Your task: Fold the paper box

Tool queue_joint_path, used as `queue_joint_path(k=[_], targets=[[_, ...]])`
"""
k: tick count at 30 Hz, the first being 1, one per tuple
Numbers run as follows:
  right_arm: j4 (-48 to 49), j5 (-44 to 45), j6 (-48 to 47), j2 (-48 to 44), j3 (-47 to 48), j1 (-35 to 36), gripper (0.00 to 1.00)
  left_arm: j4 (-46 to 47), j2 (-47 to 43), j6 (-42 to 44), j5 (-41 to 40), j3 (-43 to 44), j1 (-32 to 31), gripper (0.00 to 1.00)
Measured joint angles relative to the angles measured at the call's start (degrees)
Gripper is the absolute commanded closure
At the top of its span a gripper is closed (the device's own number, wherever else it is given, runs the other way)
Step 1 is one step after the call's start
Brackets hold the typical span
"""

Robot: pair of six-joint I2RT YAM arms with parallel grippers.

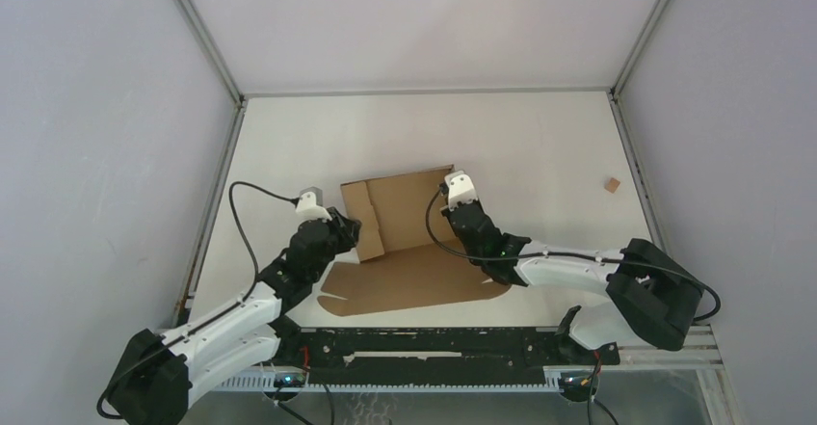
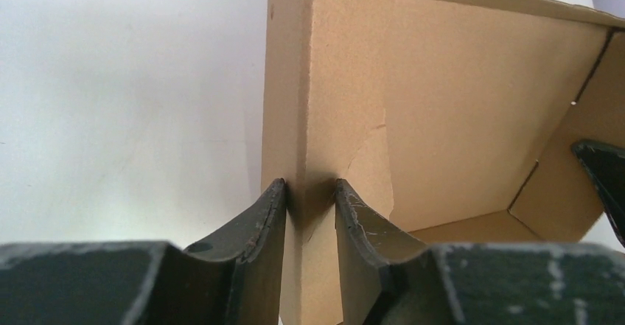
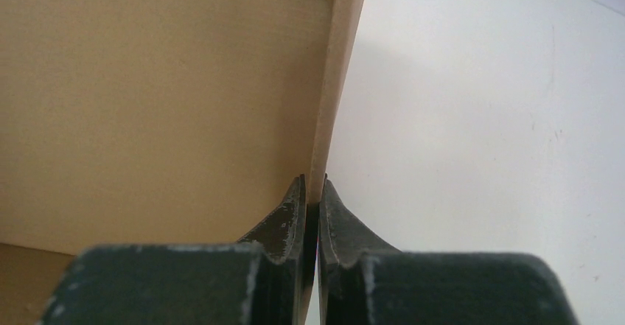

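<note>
- The paper box [image 1: 405,215] lay at frame centre, half erected, with its front flap flat on the table [image 1: 540,136].
- The left arm [image 1: 231,319] reached up-right from the lower left; the left gripper [image 2: 309,192] clamped the box's left wall.
- The right arm [image 1: 568,269] extended leftward; the right gripper [image 3: 313,189] pinched the right wall, its jaws narrow.

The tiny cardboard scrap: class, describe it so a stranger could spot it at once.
Look down on the white table. Right of the big paper box at its middle, near the table's right edge, lies the scrap. It alone is tiny and untouched.
</note>
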Motion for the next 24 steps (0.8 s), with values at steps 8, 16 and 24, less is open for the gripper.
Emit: queue_joint_path(k=[8, 16, 24], targets=[[2.5, 3.5, -0.2, -0.6, -1.8, 3.8, 0.95, 0.9, -0.2, 1.4, -4.3, -0.7, -0.4, 0.77], [5.7, 5.1, -0.9, -2.1, -4.8, 6.2, 0.95, 5.4, -7.1, 5.0, -5.6, -6.2, -1.4, 0.57], [8.1, 2.7, -1.7, -5.4, -7.1, 7.3, 0.95, 9.0, -13.1, 9.3, -5.3, -10.4, -1.5, 0.55]])
